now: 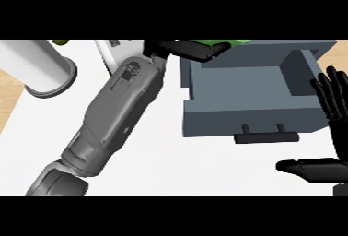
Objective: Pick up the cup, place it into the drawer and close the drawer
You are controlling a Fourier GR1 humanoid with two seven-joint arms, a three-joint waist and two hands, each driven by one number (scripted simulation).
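The green cup (228, 44) shows only in part at the top of the view, just over the back edge of the open blue-grey drawer (204, 123). My left hand (182, 48) has its black fingers curled round the cup and hides most of it; its grey forearm runs up from the lower left. The drawer is pulled out towards me, its inside bare, with a black handle (266, 137) on its front. My right hand (323, 169) rests open at the right edge, fingers up beside the drawer's right wall.
A tall white cylinder (39, 69) stands at the top left on the white counter (170, 170). A white object (112, 51) lies behind the left forearm. A small olive thing (61, 42) peeks in at the top edge.
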